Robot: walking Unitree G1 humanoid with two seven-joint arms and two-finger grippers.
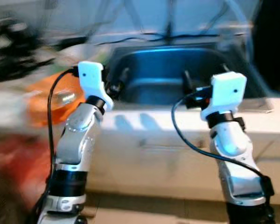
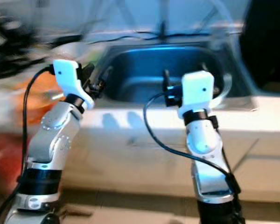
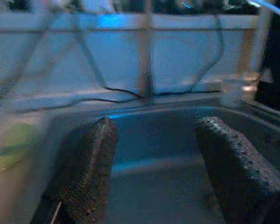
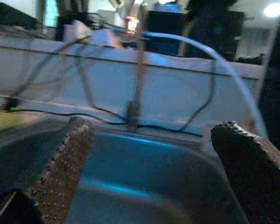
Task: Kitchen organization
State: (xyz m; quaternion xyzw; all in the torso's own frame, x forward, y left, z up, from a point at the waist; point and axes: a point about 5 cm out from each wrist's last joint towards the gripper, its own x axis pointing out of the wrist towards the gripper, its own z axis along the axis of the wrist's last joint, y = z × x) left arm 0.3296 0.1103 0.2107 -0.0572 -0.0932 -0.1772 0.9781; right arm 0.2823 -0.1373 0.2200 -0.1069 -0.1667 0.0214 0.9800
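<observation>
- The steel sink [image 1: 168, 70] lies at about 12 o'clock before the robot, sunk into a pale counter [image 1: 144, 123] whose front edge runs from 9 o'clock to 3 o'clock across the head views.
- The basin's near rim sits just beyond both wrists; its hollow looks bare between the two arms, with open room down the middle.
- A white backsplash wall [image 4: 130, 93] closes the far side at 12 o'clock, with dark cables [image 3: 116, 91] trailing along it.
- The left gripper [image 3: 154, 172] hovers over the sink's 9 o'clock side, its fingers [image 3: 91, 172] spread well apart, with nothing between them and touching nothing.
- The right gripper [image 4: 154, 168] hovers over the basin's 3 o'clock side, fingers [image 4: 65, 163] likewise spread wide and holding nothing.
- An orange object [image 1: 49, 100] lies on the counter at 9 o'clock, just beside the left arm; blur hides what it is.
- Dark clutter [image 1: 14, 51] at 10 o'clock is too smeared to identify.
- A curved pale tube [image 4: 224, 60] arcs at the sink's 2 o'clock corner.
- The arms' lower parts are cut off by the frame at 6 o'clock.
</observation>
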